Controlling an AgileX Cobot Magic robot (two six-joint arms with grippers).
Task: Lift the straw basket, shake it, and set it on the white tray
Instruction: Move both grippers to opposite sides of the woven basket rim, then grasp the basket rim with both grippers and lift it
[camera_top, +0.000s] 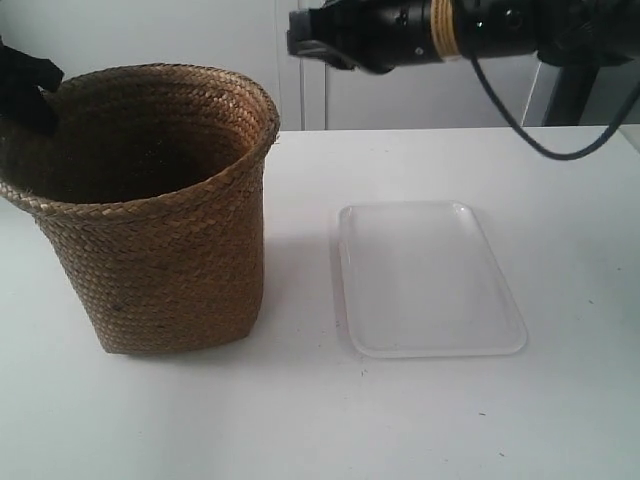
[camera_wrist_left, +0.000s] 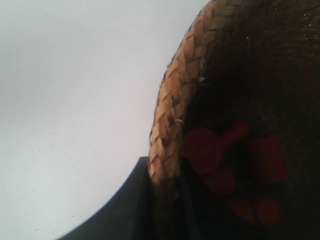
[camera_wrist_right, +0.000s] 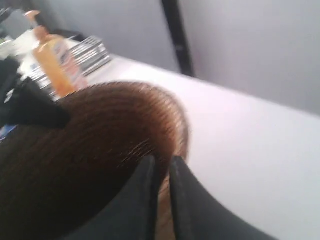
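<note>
The straw basket (camera_top: 160, 250) stands upright on the white table, left of the white tray (camera_top: 430, 280) and apart from it. My left gripper (camera_wrist_left: 165, 172) is shut on the basket's braided rim (camera_wrist_left: 172, 115), one finger outside and one inside; it is the arm at the exterior view's left (camera_top: 30, 85). My right gripper (camera_wrist_right: 162, 162) hovers above the opposite side of the basket rim (camera_wrist_right: 180, 130), closed to a narrow slit with nothing in it. In the exterior view it hangs above the rim (camera_top: 300, 40), not touching it.
Several red pieces (camera_wrist_left: 205, 150) lie in the dark bottom of the basket. An orange bottle (camera_wrist_right: 55, 65) and stacked items stand beyond the basket's far side. A cable (camera_top: 520, 120) loops down from the arm at the exterior view's right.
</note>
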